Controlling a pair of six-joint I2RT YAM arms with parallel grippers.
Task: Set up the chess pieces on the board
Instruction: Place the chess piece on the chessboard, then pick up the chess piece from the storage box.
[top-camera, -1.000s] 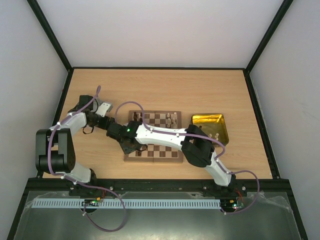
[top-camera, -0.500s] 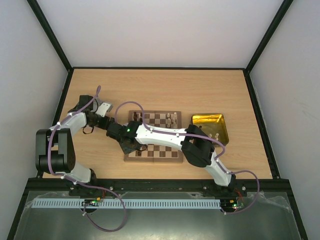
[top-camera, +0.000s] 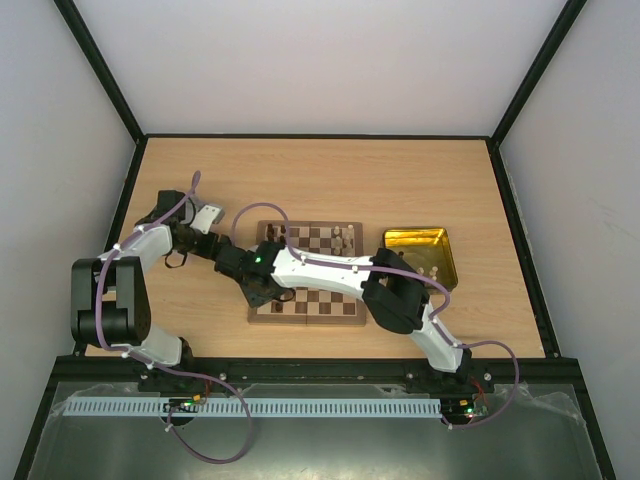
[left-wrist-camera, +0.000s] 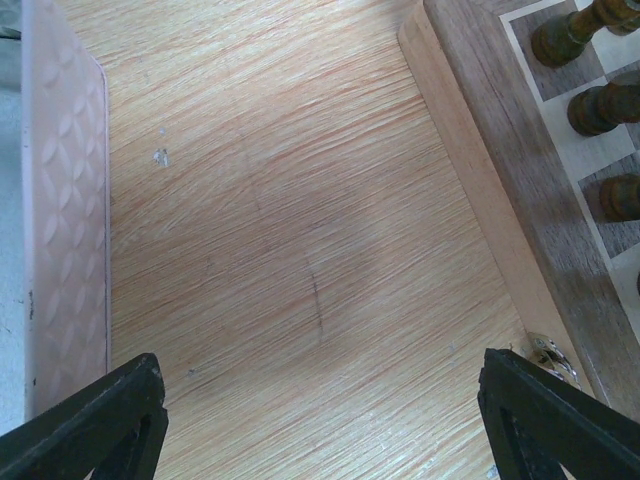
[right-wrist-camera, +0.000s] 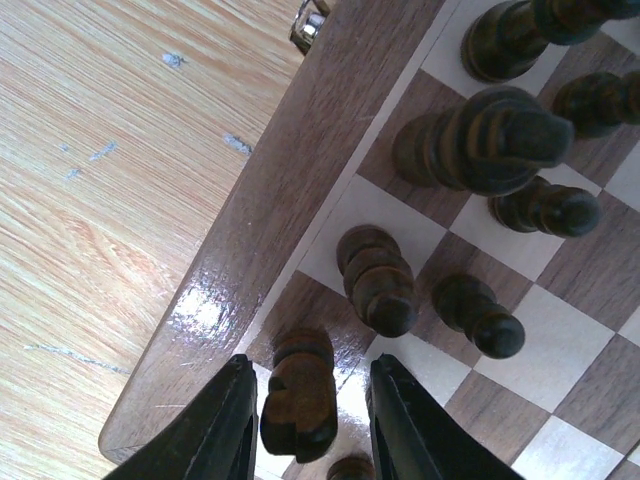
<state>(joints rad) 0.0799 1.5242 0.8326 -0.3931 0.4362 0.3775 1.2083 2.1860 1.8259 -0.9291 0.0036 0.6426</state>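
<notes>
At a corner of the board (right-wrist-camera: 300, 150), right gripper (right-wrist-camera: 310, 365) straddles a dark knight (right-wrist-camera: 298, 400), jaws apart. Beside the board's edge, left gripper (left-wrist-camera: 320, 360) hangs wide open.

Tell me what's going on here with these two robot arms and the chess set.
The right gripper is at the left edge of the chessboard, jaws open on either side of a dark brown knight, next to other dark pieces. The left gripper hovers open over the bare table just left of the board, holding nothing. A few cream pieces sit in the gold tin tray.
</notes>
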